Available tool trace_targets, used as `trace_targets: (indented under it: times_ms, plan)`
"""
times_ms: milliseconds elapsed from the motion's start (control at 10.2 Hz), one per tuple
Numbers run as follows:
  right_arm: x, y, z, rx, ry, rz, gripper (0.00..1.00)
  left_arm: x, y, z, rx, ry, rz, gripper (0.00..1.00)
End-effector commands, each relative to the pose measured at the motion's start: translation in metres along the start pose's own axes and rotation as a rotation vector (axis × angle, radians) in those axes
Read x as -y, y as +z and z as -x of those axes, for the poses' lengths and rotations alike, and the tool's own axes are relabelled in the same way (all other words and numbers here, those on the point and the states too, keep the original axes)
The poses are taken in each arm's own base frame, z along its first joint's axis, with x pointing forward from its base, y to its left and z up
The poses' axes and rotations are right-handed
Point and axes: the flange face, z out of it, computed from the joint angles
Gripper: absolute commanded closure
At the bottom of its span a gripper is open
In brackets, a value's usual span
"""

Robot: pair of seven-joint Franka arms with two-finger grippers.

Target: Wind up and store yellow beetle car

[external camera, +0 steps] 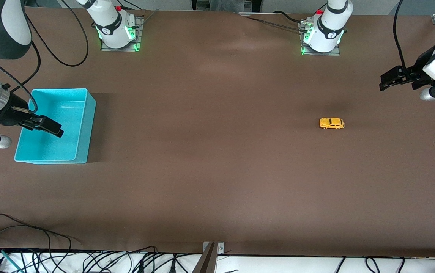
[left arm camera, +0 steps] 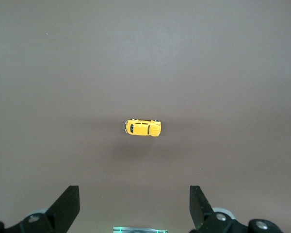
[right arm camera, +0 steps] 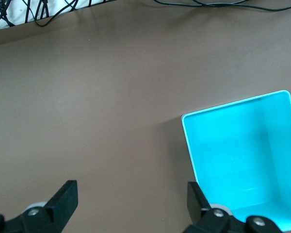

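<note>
While both grippers are hanging with fingers released, the yellow beetle car (external camera: 331, 123) is sitting untouched toward the left arm's end of the desk (external camera: 217, 182). Left gripper (external camera: 386, 81) is over the desk near the car, right gripper (external camera: 52, 129) over the turquoise bin (external camera: 84, 125). Risk: tiny rounded body squirting out of an off-centre pinch.

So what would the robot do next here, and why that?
Probably the left gripper comes down toward the yellow beetle car. The car sits alone on the table at the left arm's end, untouched, and that gripper hangs open above it. The right gripper waits, open, over the empty turquoise bin.
</note>
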Motion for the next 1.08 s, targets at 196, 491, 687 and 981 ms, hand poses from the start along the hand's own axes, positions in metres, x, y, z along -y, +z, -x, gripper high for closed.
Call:
trace_targets:
  times_ms: [196, 491, 687, 981]
  plan:
    - [-0.002, -0.006, 0.003, 0.007, -0.007, -0.017, 0.00, 0.001, -0.007, -0.002, 0.002, 0.012, 0.017, 0.00]
    - [-0.001, -0.005, 0.003, 0.009, -0.006, -0.018, 0.00, 0.009, -0.005, -0.001, 0.010, -0.002, 0.019, 0.00]
    - [-0.001, -0.005, 0.003, 0.009, -0.005, -0.018, 0.00, 0.007, -0.006, 0.000, 0.008, 0.001, 0.018, 0.00]
    - [-0.003, -0.006, 0.002, 0.007, -0.002, -0.017, 0.00, 0.005, -0.007, 0.002, 0.007, 0.001, 0.019, 0.00]
